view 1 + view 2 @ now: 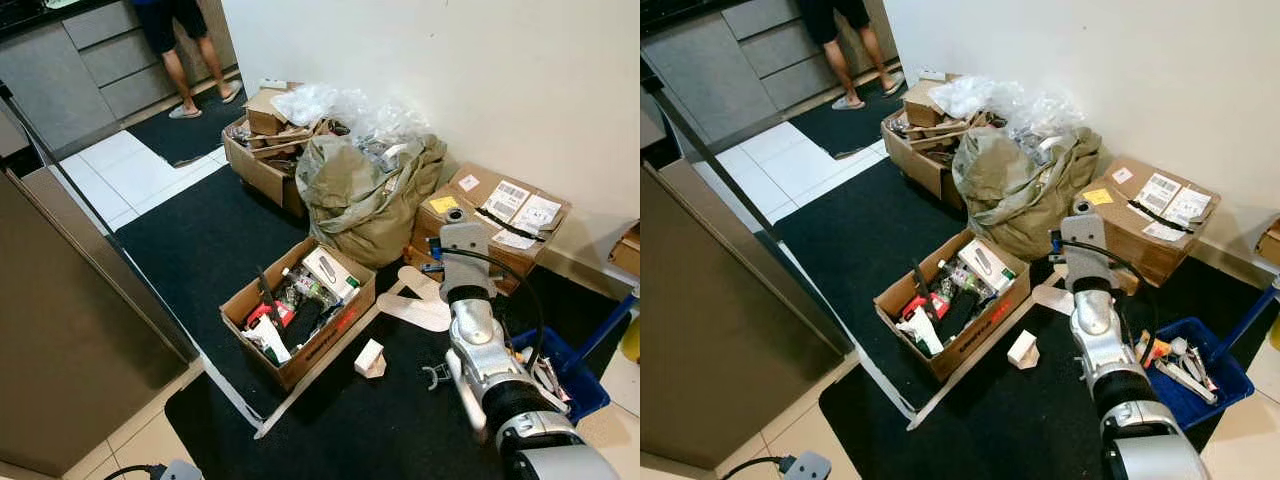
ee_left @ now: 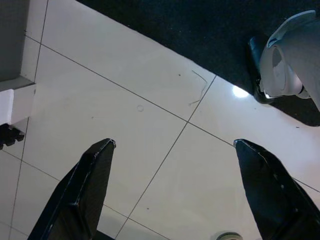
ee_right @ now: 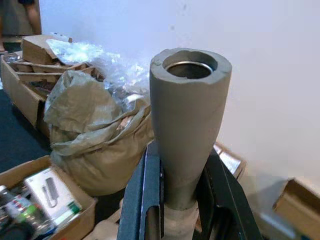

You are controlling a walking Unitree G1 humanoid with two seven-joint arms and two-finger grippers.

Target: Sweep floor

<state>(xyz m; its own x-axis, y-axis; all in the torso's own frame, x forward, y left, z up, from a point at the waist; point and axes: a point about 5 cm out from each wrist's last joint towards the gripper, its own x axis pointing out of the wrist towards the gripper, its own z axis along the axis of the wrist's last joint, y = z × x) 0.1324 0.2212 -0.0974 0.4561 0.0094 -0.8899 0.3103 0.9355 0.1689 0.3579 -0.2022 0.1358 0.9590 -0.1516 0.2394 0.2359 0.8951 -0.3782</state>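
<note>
In the right wrist view my right gripper [image 3: 183, 200] is shut on a grey handle [image 3: 188, 120], which stands upright between the two black fingers [image 3: 149, 200] and ends in a hollow top. In the eye views my right arm [image 1: 478, 350] reaches forward over the black mat [image 1: 210, 240], toward the flat cardboard boxes by the wall. My left gripper [image 2: 174, 144] hangs open above white floor tiles [image 2: 125, 130], close to the edge of the mat [image 2: 200, 30]. A thin thread [image 2: 201, 86] lies on the tiles.
An open cardboard box of bottles and tools [image 1: 300, 305] sits on the mat, a small white box [image 1: 369, 358] beside it. A stuffed olive sack [image 1: 365, 195] and more boxes [image 1: 265, 140] line the wall. A blue tray [image 1: 1188, 385] is at the right. A person [image 1: 185, 60] stands by the far cabinets.
</note>
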